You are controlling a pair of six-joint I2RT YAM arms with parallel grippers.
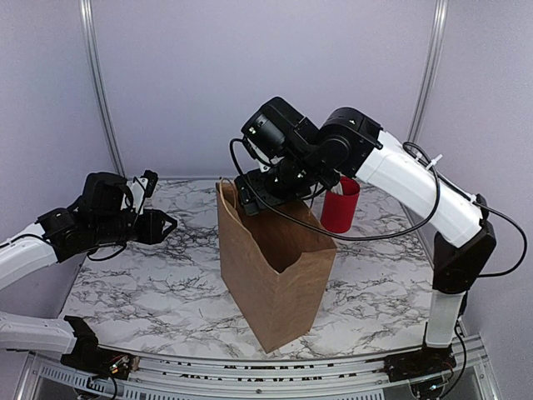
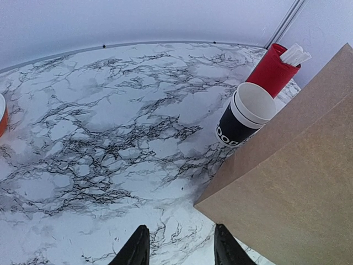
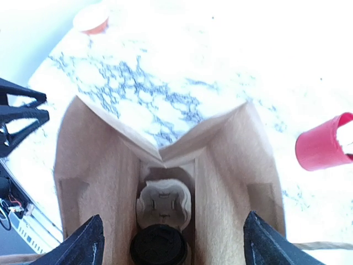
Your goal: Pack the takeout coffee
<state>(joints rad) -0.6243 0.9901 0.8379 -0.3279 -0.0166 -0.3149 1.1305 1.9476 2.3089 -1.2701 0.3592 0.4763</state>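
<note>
The right fingers hang spread wide and empty just over the mouth of the brown paper bag, which stands in the middle of the tabletop. At the bag's bottom a black-lidded cup sits in one pocket of a pulp carrier, and the pocket next to it is bare. Spread this far, the fingers reach almost from wall to wall of the bag. A lift that is not straight up would likely hook a creased side panel or the rim and drag or topple the tall, light bag, tipping the carrier inside. The right arm's black cable droops low over the mouth and could catch there too. A nested stack of cups, black outside and cream within, stands on the tabletop just beside the bag, on its side toward the far right corner, next to the red cup. A shoved bag would probably knock both over. The left fingers, partly apart and holding nothing, hover near the left edge, and the bag crowds their path to the stack.
</note>
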